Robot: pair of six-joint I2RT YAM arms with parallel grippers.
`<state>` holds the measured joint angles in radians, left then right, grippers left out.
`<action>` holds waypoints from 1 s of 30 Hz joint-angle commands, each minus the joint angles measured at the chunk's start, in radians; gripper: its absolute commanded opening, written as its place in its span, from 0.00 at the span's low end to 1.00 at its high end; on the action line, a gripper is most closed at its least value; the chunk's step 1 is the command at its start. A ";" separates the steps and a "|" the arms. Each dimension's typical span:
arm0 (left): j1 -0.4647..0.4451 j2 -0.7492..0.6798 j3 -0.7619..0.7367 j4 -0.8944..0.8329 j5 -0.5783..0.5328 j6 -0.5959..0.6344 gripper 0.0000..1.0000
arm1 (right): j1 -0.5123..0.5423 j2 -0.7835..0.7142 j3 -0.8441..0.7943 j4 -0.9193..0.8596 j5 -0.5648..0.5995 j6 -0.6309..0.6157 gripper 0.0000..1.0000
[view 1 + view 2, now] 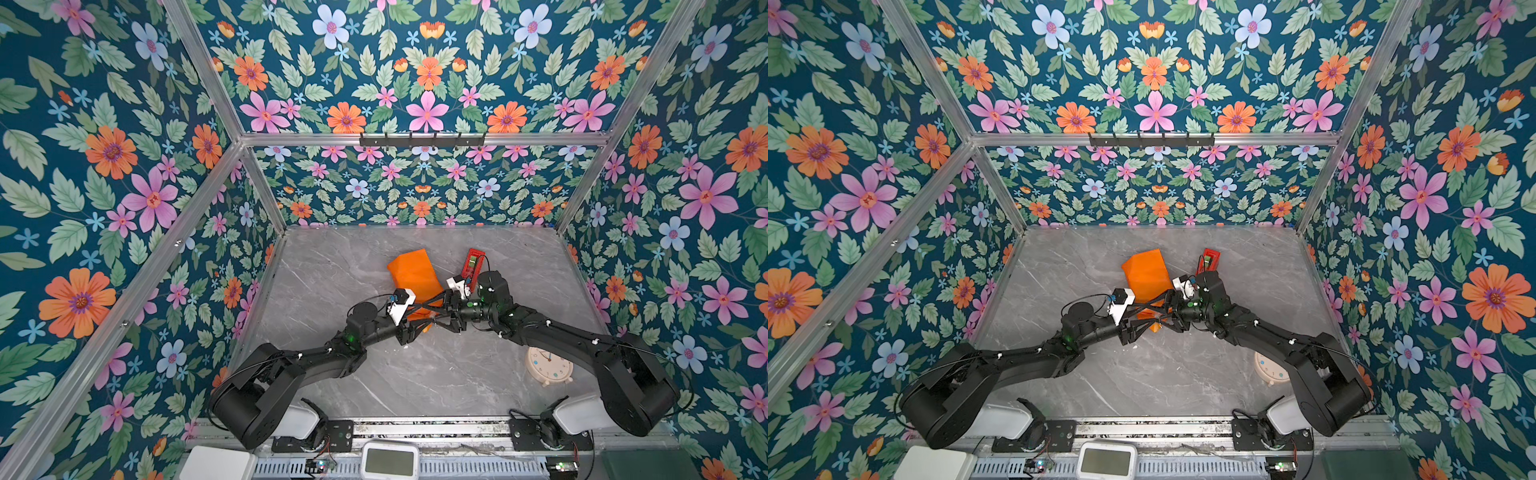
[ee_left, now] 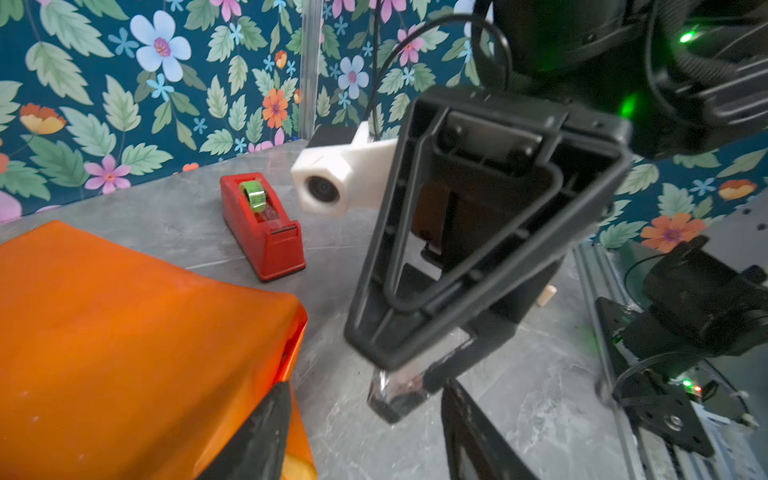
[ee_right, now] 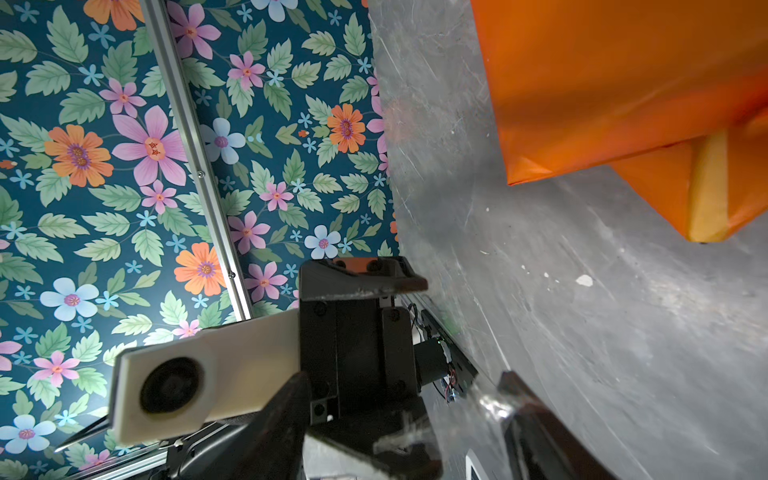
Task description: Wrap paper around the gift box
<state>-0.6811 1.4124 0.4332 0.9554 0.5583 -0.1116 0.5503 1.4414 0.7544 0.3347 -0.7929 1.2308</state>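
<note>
The paper (image 1: pixel 411 276), orange face out, lies folded mid-table (image 1: pixel 374 374), its long axis running from far edge to near edge (far end leaning slightly left). The left gripper (image 2: pixel 365 386) and right gripper (image 3: pixel 403 376) cross at its near end, fingers apart.

Marble table (image 1: pixel 332 270) bears the paper (image 1: pixel 415 270), red tape dispenser (image 1: pixel 473 262), clock (image 1: pixel 548 365).
</note>
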 commanded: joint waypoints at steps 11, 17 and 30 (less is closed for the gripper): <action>0.000 0.082 0.063 0.114 0.161 -0.066 0.37 | 0.010 -0.008 0.016 0.019 -0.008 0.024 0.73; 0.001 0.087 0.061 0.115 0.190 -0.063 0.10 | 0.009 -0.016 0.017 0.015 0.009 0.028 0.73; 0.050 -0.079 -0.078 0.020 -0.036 -0.115 0.00 | -0.032 -0.182 -0.127 0.078 0.187 0.105 0.76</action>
<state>-0.6434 1.3643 0.3656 1.0084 0.5957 -0.2134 0.5179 1.2705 0.6266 0.3855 -0.6434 1.3334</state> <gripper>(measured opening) 0.052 0.763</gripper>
